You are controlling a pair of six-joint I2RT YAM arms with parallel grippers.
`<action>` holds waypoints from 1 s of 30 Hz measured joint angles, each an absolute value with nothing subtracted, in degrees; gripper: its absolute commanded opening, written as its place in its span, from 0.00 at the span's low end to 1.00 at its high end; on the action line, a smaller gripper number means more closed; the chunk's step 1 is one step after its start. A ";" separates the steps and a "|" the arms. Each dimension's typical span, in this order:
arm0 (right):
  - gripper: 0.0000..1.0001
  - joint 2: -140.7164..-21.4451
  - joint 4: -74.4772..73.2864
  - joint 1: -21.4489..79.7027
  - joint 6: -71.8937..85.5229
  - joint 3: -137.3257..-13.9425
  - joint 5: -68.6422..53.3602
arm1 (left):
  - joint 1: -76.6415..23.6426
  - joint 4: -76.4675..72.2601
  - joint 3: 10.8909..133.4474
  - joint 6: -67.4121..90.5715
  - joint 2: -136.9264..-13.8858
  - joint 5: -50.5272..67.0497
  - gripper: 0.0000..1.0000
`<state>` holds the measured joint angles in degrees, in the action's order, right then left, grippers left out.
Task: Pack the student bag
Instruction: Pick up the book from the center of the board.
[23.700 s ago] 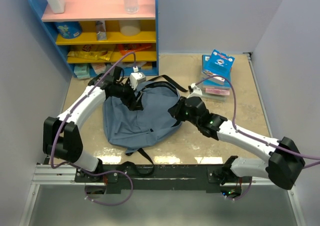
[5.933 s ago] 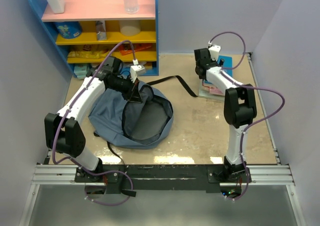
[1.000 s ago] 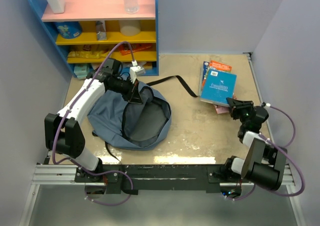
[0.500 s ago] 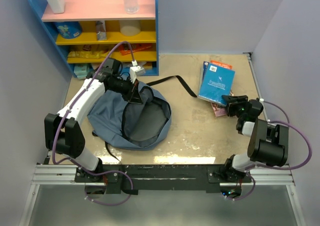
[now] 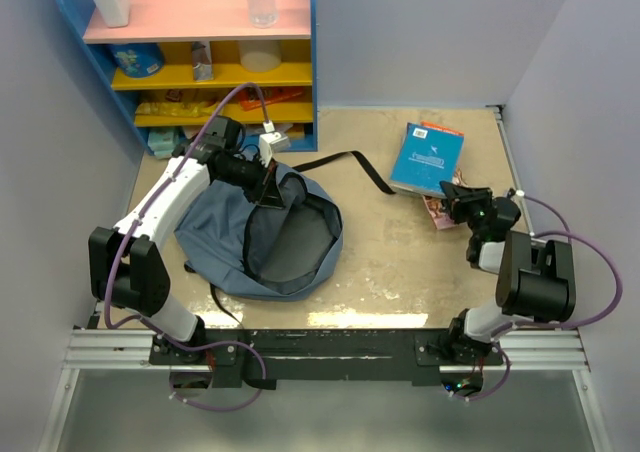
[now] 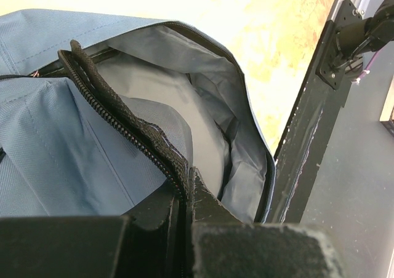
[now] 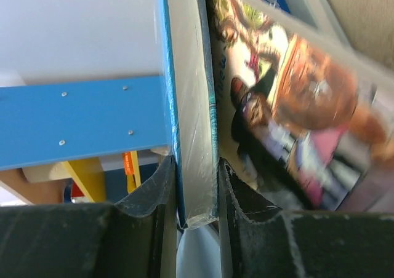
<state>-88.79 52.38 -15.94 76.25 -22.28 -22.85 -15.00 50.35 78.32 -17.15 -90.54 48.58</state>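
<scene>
Top external: left hand (image 5: 271,193) pinches student bag (image 5: 215,237) rim, mouth open, looks empty; right hand (image 5: 455,194) clamps blue book (image 5: 428,158) right of bag.

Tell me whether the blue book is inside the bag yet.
No, the blue book sits clamped in the right gripper, well apart from the open student bag.

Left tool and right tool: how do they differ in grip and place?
The left tool pinches the zipper edge of the student bag; the right tool clamps the blue book. The left tool is near the shelf, the right tool far from it. Both are shut on something.
</scene>
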 measured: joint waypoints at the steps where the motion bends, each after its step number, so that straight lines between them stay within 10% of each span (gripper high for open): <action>1: 0.00 -88.01 52.31 -15.57 76.60 -21.78 -22.68 | -14.98 50.33 78.32 -17.15 -90.54 48.56 0.00; 30: 0.00 -63.75 24.67 9.61 80.75 -25.71 -20.58 | -13.23 40.56 83.90 -8.43 -97.91 36.82 0.00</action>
<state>-63.75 24.67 9.61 80.75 -25.71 -20.58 -13.23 40.56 83.90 -8.43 -97.91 36.82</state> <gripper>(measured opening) 0.278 0.050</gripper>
